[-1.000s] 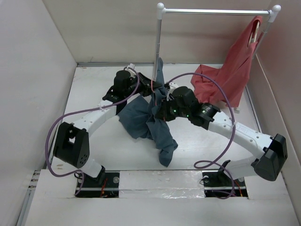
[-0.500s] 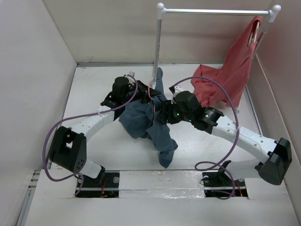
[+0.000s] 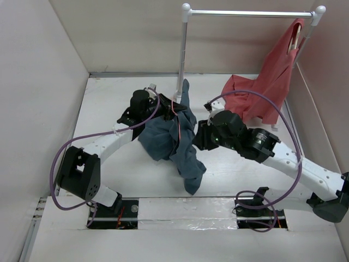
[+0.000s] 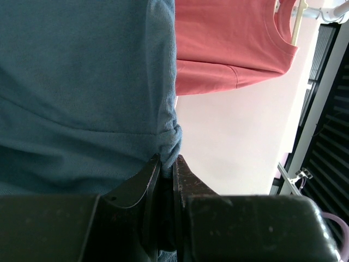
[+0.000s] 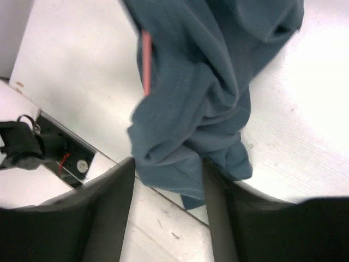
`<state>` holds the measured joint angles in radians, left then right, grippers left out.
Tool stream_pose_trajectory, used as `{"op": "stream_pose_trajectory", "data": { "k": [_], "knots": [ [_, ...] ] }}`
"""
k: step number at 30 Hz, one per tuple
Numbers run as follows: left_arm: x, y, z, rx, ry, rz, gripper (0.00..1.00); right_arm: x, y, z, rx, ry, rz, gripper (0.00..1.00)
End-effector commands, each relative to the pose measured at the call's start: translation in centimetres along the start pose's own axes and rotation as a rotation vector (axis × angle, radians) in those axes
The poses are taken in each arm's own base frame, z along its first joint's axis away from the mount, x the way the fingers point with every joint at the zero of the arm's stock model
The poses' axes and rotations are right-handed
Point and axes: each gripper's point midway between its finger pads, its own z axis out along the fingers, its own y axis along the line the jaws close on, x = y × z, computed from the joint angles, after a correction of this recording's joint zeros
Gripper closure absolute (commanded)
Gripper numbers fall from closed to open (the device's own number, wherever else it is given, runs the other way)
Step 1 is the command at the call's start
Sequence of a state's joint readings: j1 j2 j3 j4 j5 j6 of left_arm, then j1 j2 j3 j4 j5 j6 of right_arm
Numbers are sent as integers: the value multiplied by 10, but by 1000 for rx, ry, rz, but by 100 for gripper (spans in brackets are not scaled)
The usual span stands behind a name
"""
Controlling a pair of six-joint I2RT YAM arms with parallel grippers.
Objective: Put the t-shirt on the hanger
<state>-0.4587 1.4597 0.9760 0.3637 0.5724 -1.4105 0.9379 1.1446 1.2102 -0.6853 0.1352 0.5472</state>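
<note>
T-shirt (image 3: 174, 144): lifted, not yet hung

Bunched at centre, tail on table (image 3: 103, 136). My left gripper (image 4: 166, 164) pinches a fold; right gripper (image 5: 168, 161) spread, holding nothing. Hanger (image 3: 251, 13) at 12 o'clock carries only a red shirt (image 3: 272, 76). Draping remains, I judge.

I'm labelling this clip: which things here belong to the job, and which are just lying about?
Job: the t-shirt; the hanger; the left end effector, pinching the t-shirt.
Lying about: the red shirt, hanging at the hanger's right end.
</note>
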Motion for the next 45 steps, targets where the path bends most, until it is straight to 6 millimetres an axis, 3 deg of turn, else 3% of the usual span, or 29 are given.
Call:
{"op": "stream_pose_trajectory", "data": {
  "k": [1,3,8,9,10,13,16,21,27,37,42,45],
  "knots": [
    [4,-45,-5,121,16,63,100,-9,22,-17,-38,-26,-42,74],
    [4,-47,-4,121,15,67,100,3,33,-11,-56,8,-65,100],
    [4,-45,-5,117,15,62,100,30,55,2,-110,98,-150,100],
    [5,-46,-5,120,16,62,100,31,55,6,-104,102,-156,99],
    [5,-45,-6,120,17,59,100,34,53,12,-84,112,-162,81],
    [6,-47,-7,128,21,56,100,31,45,26,-33,74,-165,59],
    [7,-49,-9,132,21,54,100,24,43,33,-4,41,-161,51],
    [11,-46,-12,137,33,37,100,33,35,53,59,69,-172,51],
    [12,-47,-15,142,28,35,100,28,38,70,76,41,-178,56],
    [23,-45,-17,153,51,11,100,-2,32,74,166,-56,-146,62],
    [27,-44,-17,150,58,6,100,-26,15,70,201,-116,-104,61],
    [27,-47,-19,163,56,8,100,-19,14,73,178,-93,-111,62]
  ]
}}
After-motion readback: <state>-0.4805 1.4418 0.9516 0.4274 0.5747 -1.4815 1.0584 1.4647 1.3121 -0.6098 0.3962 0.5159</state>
